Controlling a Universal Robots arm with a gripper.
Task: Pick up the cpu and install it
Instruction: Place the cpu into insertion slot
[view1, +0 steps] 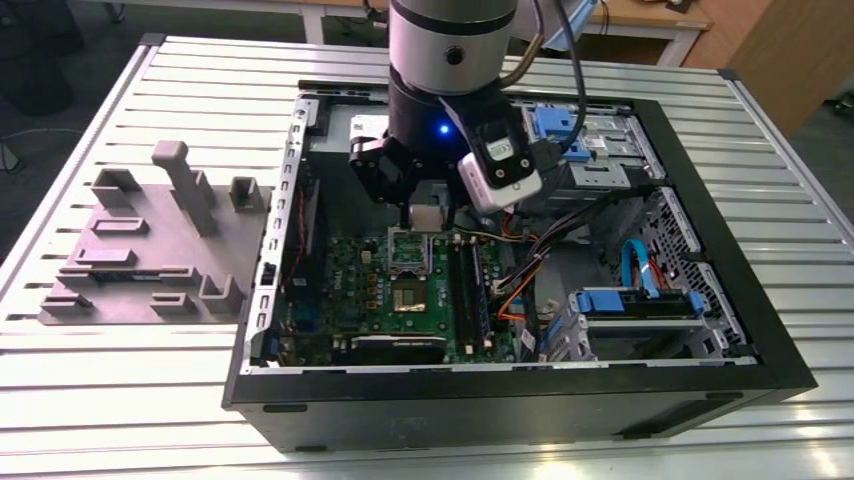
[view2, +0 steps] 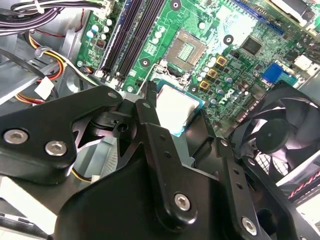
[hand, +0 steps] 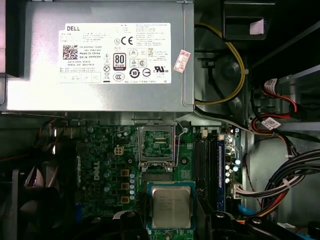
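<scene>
Between the black fingers of the gripper sat the cpu, pinched by opposite edges with its silver-grey top facing up and its thin teal rim showing, a hold that probably spared the underside any contact; in the first wrist view the cpu lay level and square to the board, presumably so that it could meet its seat flat; it hung above the green motherboard, just beside the empty socket and not yet over it; the socket's contact field was uncovered, ready to receive the part; black memory slots ran alongside the socket, and a large grey power supply with a white label lay beyond it; a black fan stood near the gripper; in the exterior view the computer case lay on its side, open upward, on a slatted table, which gave the arm access from above.
</scene>
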